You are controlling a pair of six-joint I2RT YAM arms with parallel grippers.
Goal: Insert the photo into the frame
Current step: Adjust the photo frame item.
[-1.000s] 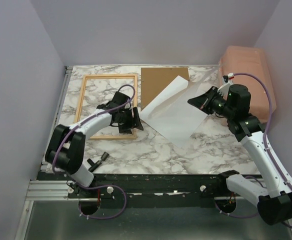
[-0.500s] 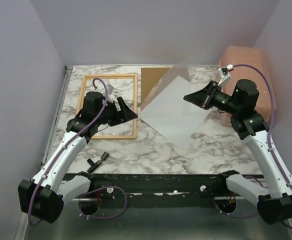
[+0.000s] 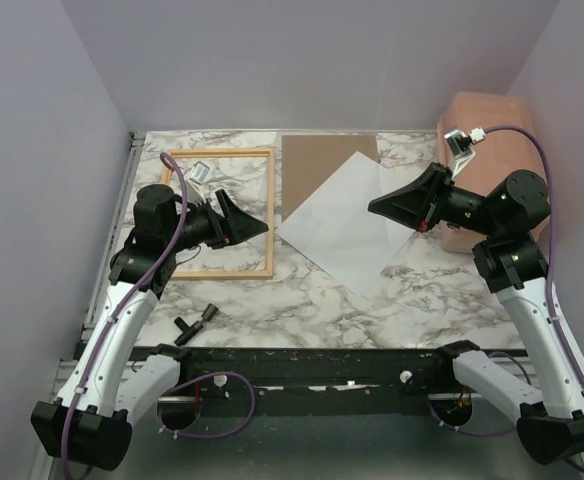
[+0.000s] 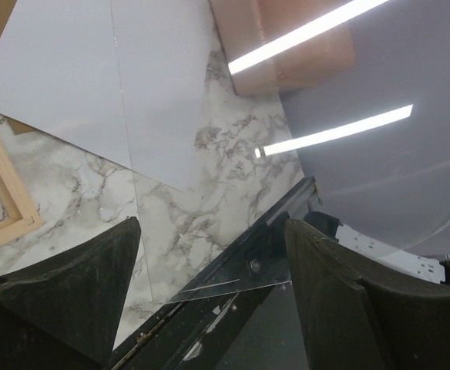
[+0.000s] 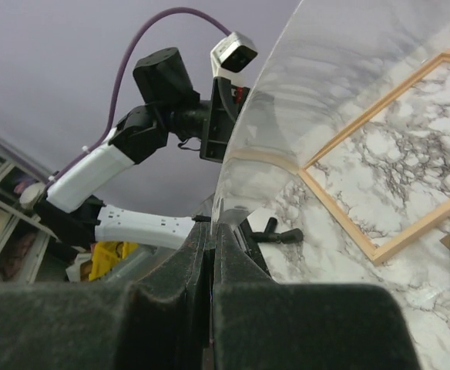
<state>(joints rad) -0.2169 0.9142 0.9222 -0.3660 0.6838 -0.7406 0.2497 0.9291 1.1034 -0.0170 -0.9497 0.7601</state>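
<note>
The left arm [image 3: 120,325] and right arm [image 3: 537,322] pair white shells with black joints. Purple cables [image 5: 175,11] loop over both.

No text, label, brand or number is legible anywhere — the photo [image 3: 340,228] shows only plain white.

Paper photo [image 3: 342,225], wd frame [image 3: 273,200], glossy pane [image 5: 325,92]

Marble table [image 3: 302,300]: brown board [image 3: 317,160] lay flat at 12 o'clock by the far edge. Pink tub [image 3: 487,125] sat at 2 o'clock. Small black T-handle tool [image 3: 197,320] lay at 7 o'clock, near edge.
</note>
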